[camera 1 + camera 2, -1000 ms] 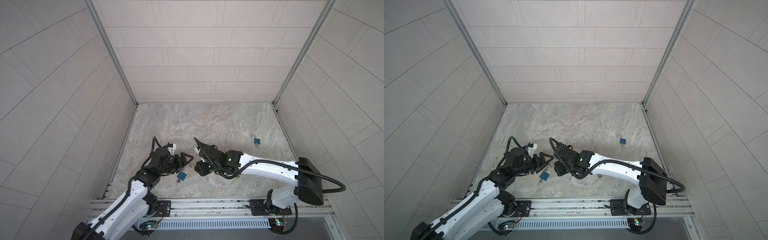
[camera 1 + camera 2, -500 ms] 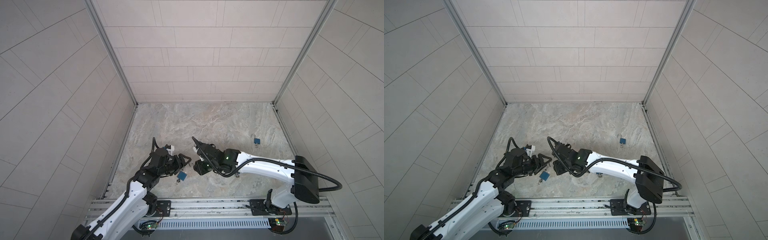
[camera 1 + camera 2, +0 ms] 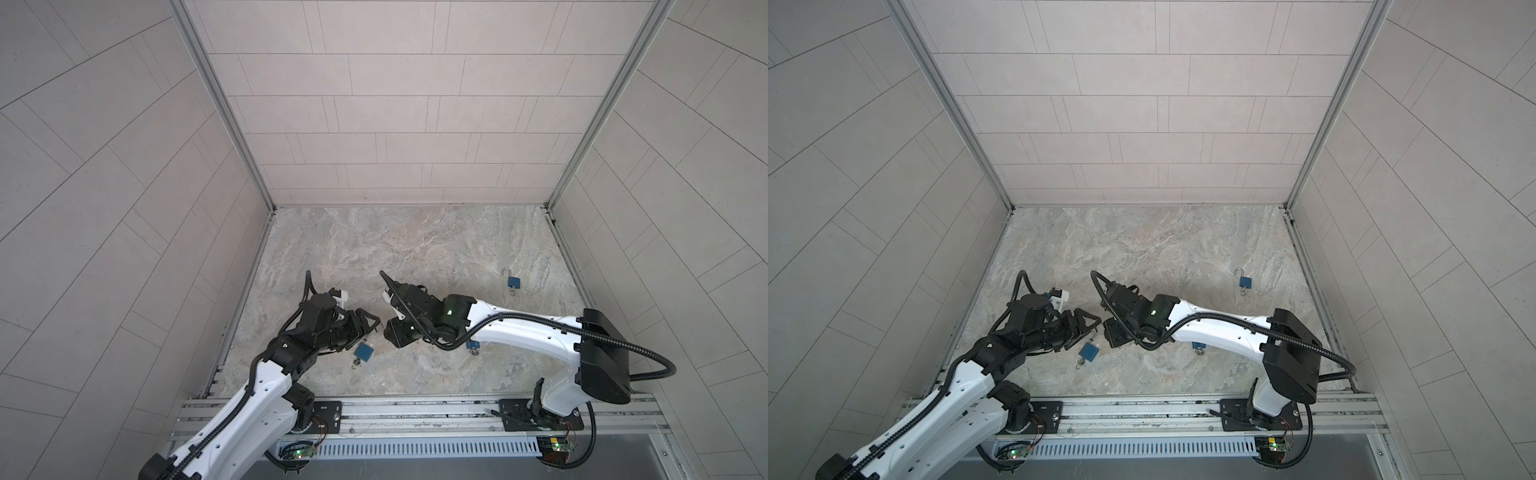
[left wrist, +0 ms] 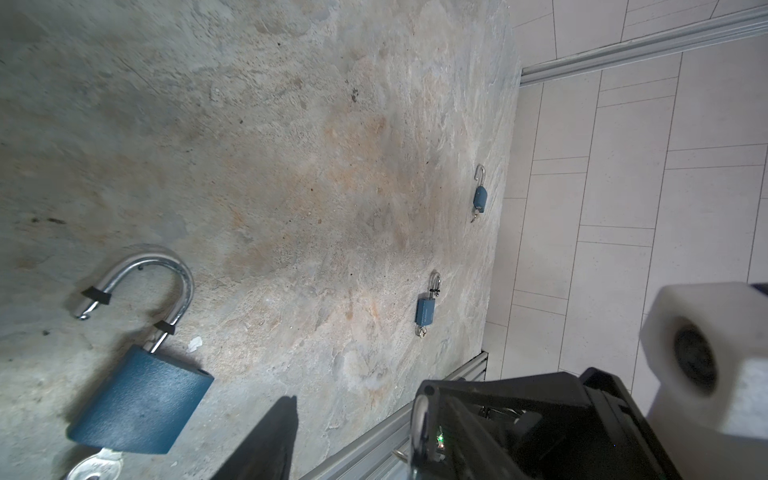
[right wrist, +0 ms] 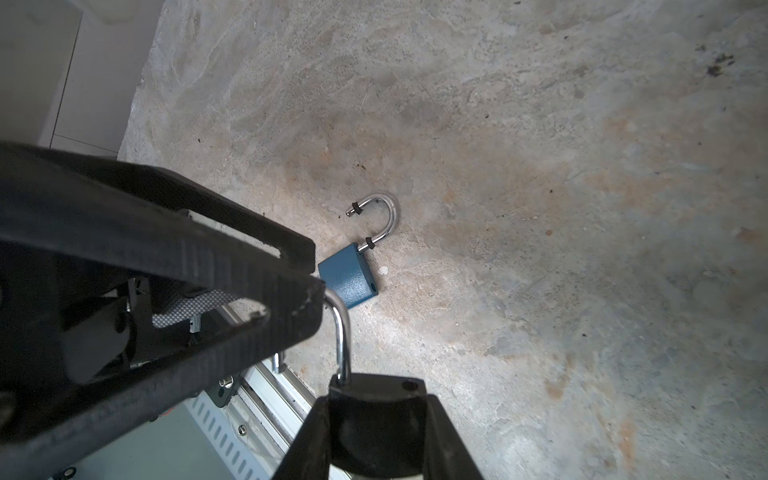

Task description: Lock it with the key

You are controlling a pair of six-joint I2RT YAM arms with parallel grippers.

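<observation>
Padlock (image 5: 376, 415) in right jaws, blue padlock (image 5: 348, 277) on tabletop (image 5: 540, 208)

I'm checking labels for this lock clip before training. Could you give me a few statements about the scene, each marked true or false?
1. The right tool holds a padlock by its body. True.
2. The blue padlock nearest the left tool has a closed shackle. False: its shackle stands open.
3. The left tool grips that blue padlock. False: it lies free on the table; the tool is at the held padlock's shackle.
4. The blue padlock near the table's right edge has an open shackle. True.
5. Only two blue padlocks lie on the table. False: a third blue padlock lies under the right arm.
</observation>
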